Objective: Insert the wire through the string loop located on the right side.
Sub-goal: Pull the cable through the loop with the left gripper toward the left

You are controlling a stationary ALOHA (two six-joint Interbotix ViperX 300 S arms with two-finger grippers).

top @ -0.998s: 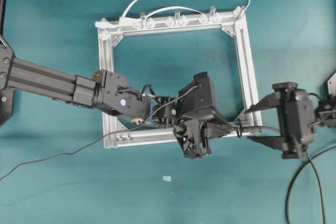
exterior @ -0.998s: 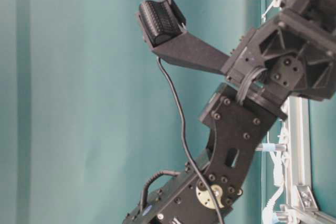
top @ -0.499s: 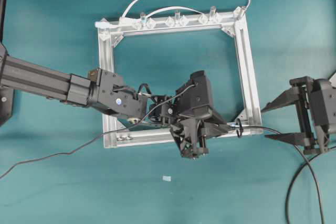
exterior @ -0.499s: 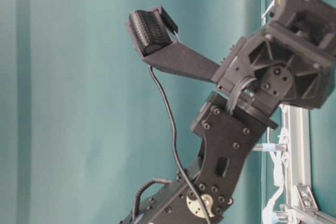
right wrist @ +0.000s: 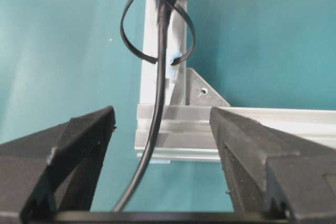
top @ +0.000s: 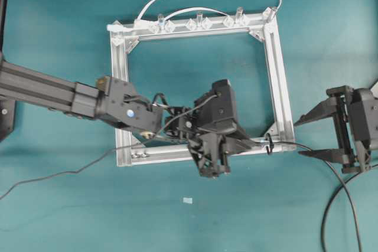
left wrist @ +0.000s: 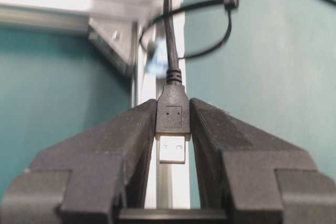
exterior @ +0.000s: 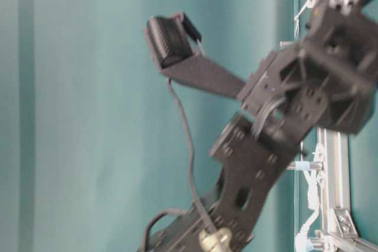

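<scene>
The wire (left wrist: 169,19) is seen already running through the string loop (left wrist: 189,30) at the right end of the frame's (top: 277,57) near bar; its plug (left wrist: 172,115) is pinched flat between the pressed-together pads of the left gripper (left wrist: 172,129), metal tip pointing back toward the camera. The right gripper (right wrist: 163,145) is spread wide just outside the frame corner, and nothing is held in it.

The step in hand is judged to be drawing the cable on through the ring. It is best done with a slow, straight pull along the bar, so that the loop is not dragged sideways or twisted against its small blue tag (right wrist: 173,57) (the ring looks light and easily deflected). Slack on the far side should be kept free of the open jaws.

The frame is made of bright, grooved aluminium bar with a triangular corner bracket (right wrist: 202,92). The cable is thin, round and matte black; the loop is a narrow, springy black band. The gripper pads are dull, grainy plastic.
</scene>
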